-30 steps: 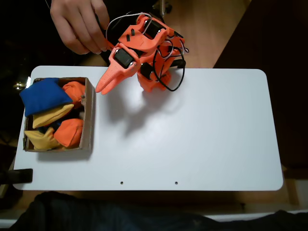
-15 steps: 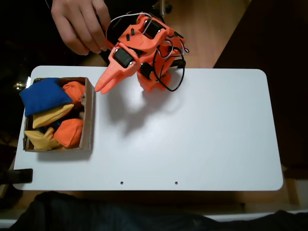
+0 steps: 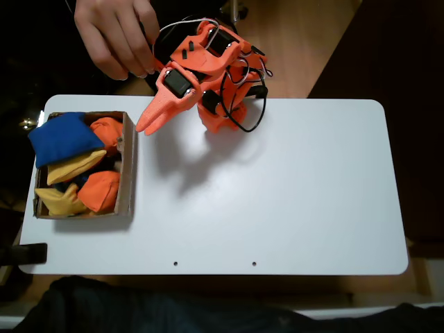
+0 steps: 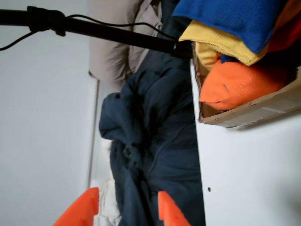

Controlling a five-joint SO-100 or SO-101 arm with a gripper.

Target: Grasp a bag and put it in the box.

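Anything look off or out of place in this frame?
The box is heaped full, and the blue bag on top hangs over its left rim rather than sitting inside. A person's hand is close to the arm. The gripper holds nothing.

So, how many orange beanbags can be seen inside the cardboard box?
2. One orange beanbag lies at the box's top right corner in the fixed view, beside the blue bag. The other orange beanbag lies lower right. More may be hidden underneath.
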